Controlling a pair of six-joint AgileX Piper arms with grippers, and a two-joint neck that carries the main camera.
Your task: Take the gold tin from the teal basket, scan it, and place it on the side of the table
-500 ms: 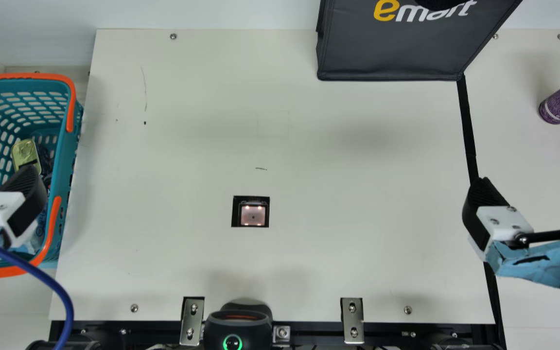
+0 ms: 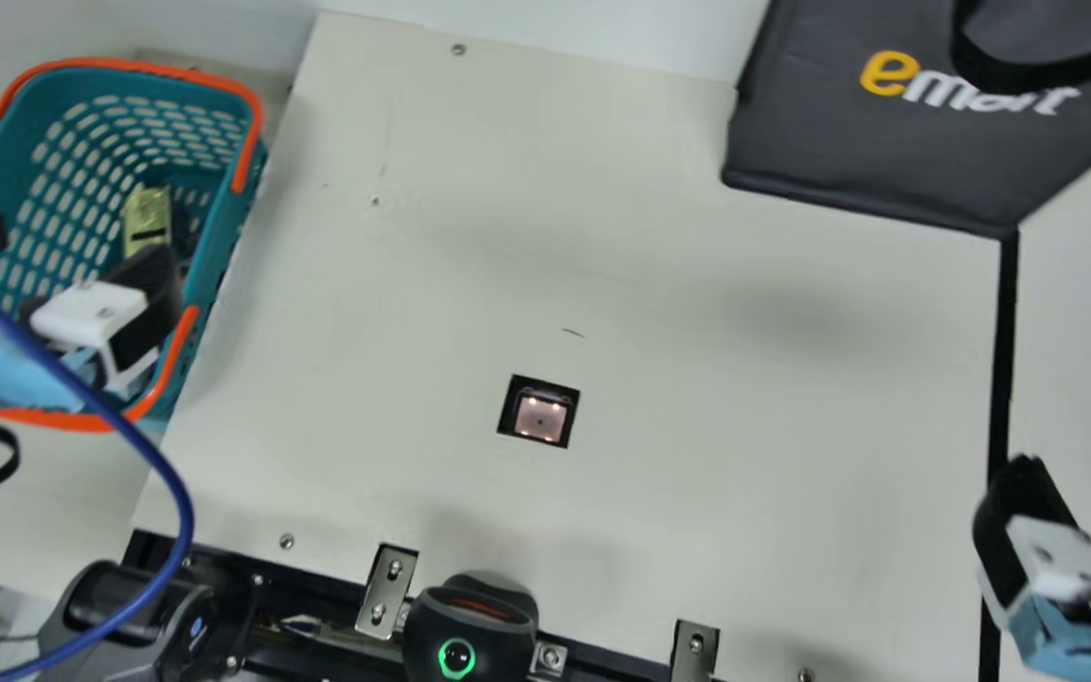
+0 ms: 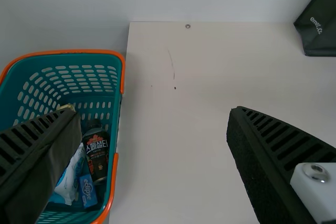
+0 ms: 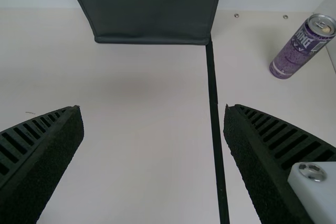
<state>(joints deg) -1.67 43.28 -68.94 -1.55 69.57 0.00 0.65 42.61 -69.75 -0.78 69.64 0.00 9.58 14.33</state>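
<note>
a: i'm driving from far off. main view first: what shows?

b: the gold tin (image 2: 147, 216) lies inside the teal basket (image 2: 222, 248). my left gripper (image 2: 65, 248) appears over the basket's nearer part, fingers wide apart, and doesn't have hold of the gold tin. a lit square scanner window (image 2: 540, 417) is set into the cream table (image 2: 744, 379).

a: and the left wrist view?

b: my left gripper's fingers are spread wide, with nothing gripped. a sliver of the gold tin peeks past one finger. nearer in the basket is a black bottle with a printed label (image 3: 97, 153), beside a small blue packet (image 3: 87, 191).

a: right wrist view?

b: my right gripper (image 4: 153, 111) is wide too, holding nothing. beyond it are a dark shopping bag (image 4: 152, 9) and a tilted purple drink can (image 4: 299, 51).

a: so how far along am i?

b: at the start, i'd judge. picking up the gold tin, scanning it and placing it at the table's side are all left to do.
</note>
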